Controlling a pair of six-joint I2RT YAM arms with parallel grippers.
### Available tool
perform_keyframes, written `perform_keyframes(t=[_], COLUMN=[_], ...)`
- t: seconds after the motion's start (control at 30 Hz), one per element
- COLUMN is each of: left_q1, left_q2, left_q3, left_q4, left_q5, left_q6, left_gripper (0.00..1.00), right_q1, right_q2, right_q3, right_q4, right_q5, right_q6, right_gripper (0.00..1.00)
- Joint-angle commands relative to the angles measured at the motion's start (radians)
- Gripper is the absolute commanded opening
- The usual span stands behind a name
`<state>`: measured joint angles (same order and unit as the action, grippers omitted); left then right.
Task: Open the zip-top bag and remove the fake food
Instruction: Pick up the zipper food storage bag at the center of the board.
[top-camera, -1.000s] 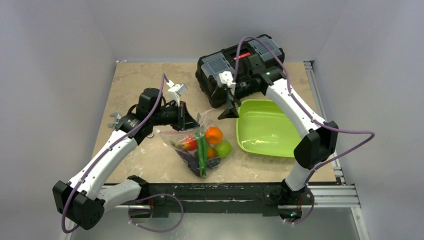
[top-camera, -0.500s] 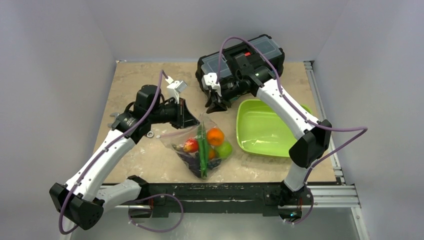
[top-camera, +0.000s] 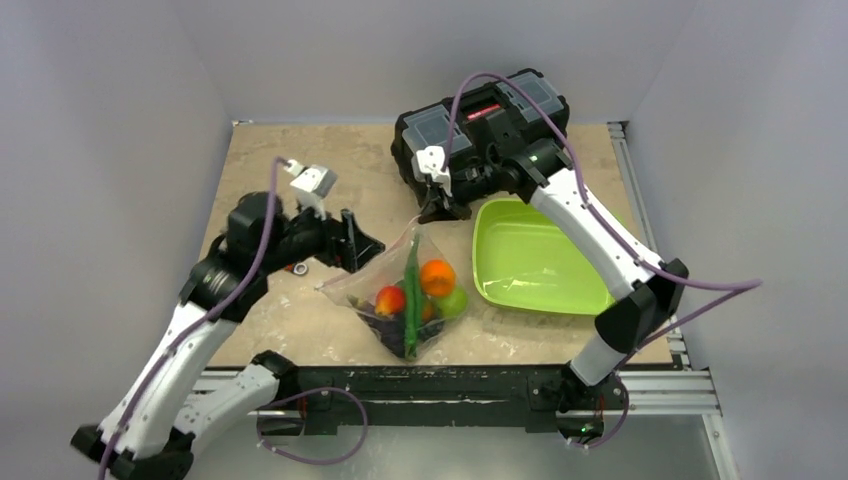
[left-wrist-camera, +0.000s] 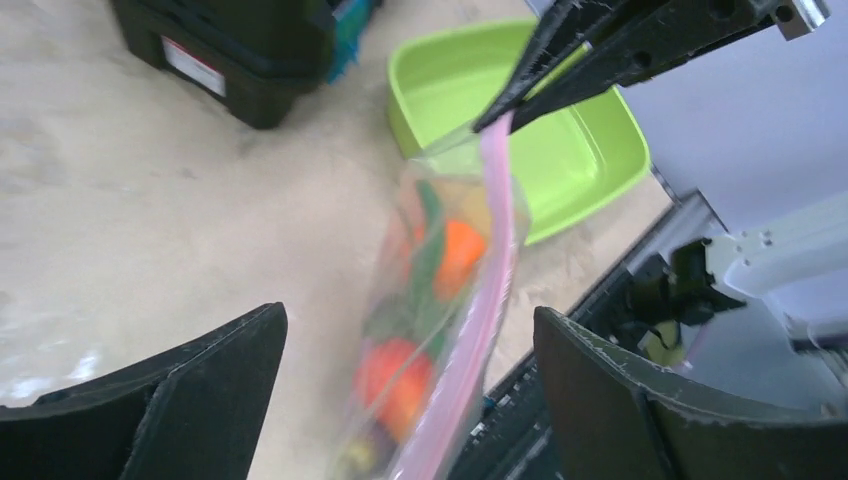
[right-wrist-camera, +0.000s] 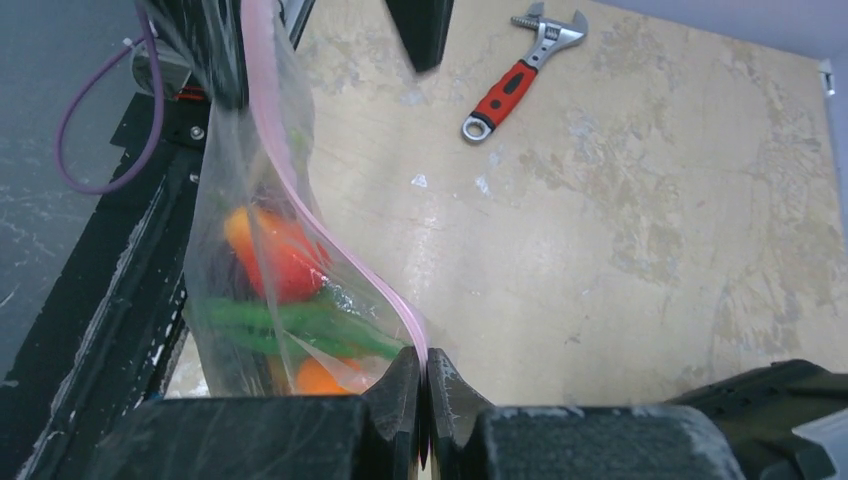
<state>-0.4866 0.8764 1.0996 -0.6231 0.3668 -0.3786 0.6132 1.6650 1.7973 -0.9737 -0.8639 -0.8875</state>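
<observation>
my right claw (right-wrist-camera: 424, 385) is clamped on the pink zip strip (right-wrist-camera: 300, 180) of the zip-top bag (top-camera: 372, 285), left claw (left-wrist-camera: 410, 340) spread wide near it, fake food (top-camera: 422, 292) inside.

You see the zip-top bag (top-camera: 349, 289) clear, its zip strip (left-wrist-camera: 500, 220) pink | your fake food (top-camera: 411, 297) reads orange, red, apple-green, deep green, dark purple | tray (top-camera: 540, 262) lime green | toolbox (left-wrist-camera: 270, 40) black, red-and-white label | wrench (right-wrist-camera: 505, 85) red handle, silver head | table (top-camera: 270, 170) mottled beige, pale patches
</observation>
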Motion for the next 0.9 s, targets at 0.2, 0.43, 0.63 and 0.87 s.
perform_keyframes(t=[0.2, 0.43, 0.63, 0.87], left_q1=[-0.002, -0.003, -0.002, -0.002], left_q2=[-0.506, -0.658, -0.626, -0.633], left_q3=[-0.29, -0.531, -0.601, -0.705], left_q4=[0.023, 0.228, 0.263, 0.418], left_q5=[-0.41, -0.297, -0.264, -0.138], left_q6=[0.058, -0.024, -0.09, -0.083], left_gripper=[1.0, 1.0, 1.0, 0.95], right_q1=[-0.156, -0.163, -0.166, -0.165], right_q2=[-0.175, -0.195, -0.215, -0.224], right_q3=[-0.259, -0.297, -0.323, -0.34], right_q4=[0.185, 0.199, 0.212, 0.21], right_q5=[-0.131, -0.133, -0.138, -0.137], right_q6=[0.12, 0.118, 0.119, 0.116], right_gripper=[0.0, 0.0, 0.0, 0.0])
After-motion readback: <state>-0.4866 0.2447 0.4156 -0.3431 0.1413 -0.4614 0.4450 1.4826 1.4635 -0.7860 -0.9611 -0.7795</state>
